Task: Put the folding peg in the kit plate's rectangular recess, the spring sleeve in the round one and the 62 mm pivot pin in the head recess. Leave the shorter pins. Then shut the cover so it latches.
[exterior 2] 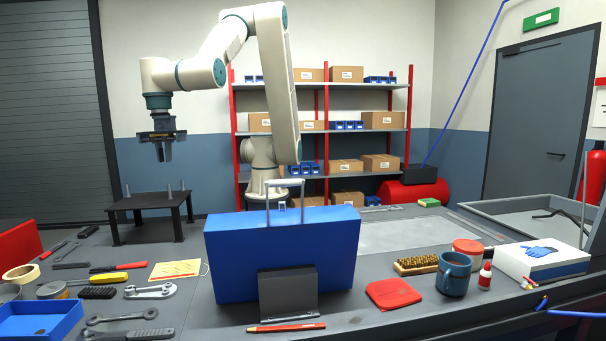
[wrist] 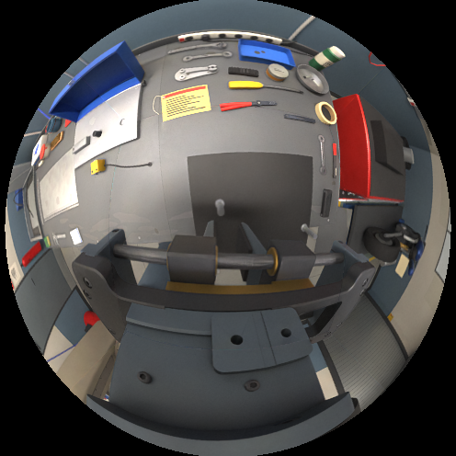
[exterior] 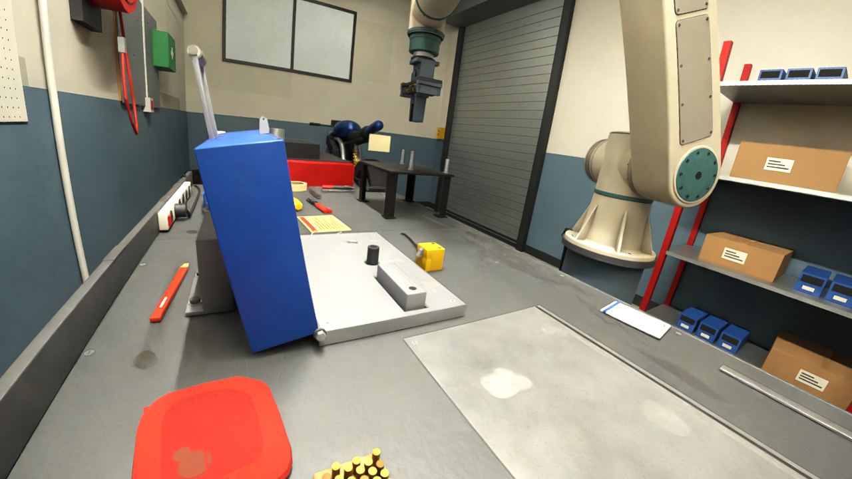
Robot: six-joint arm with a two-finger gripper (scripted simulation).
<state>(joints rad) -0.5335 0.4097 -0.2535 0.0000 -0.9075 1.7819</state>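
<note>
The kit plate [exterior: 363, 286] is partly hidden behind its blue cover [exterior: 256, 238], which stands open and nearly upright on the hinge side. On the plate a grey folding peg [exterior: 401, 285] lies in the rectangular recess and a black spring sleeve [exterior: 372, 254] stands in the round one. Three grey pins [exterior 2: 168, 191] stand upright on a small black table [exterior 2: 148, 203] at the far end of the bench. My gripper [exterior 2: 162, 152] hangs high above that table, fingers narrowed and holding nothing. In the wrist camera two pins [wrist: 220, 205] show below the fingers [wrist: 241, 262].
A red tool case [wrist: 358, 147] sits beside the black table. Wrenches, a yellow screwdriver [exterior 2: 106, 278], tape roll [exterior 2: 20, 273] and a yellow card [exterior 2: 176, 268] lie left of the cover. A yellow block [exterior: 430, 256] lies by the plate. A steel mat [exterior: 566, 393] covers the bench's near right.
</note>
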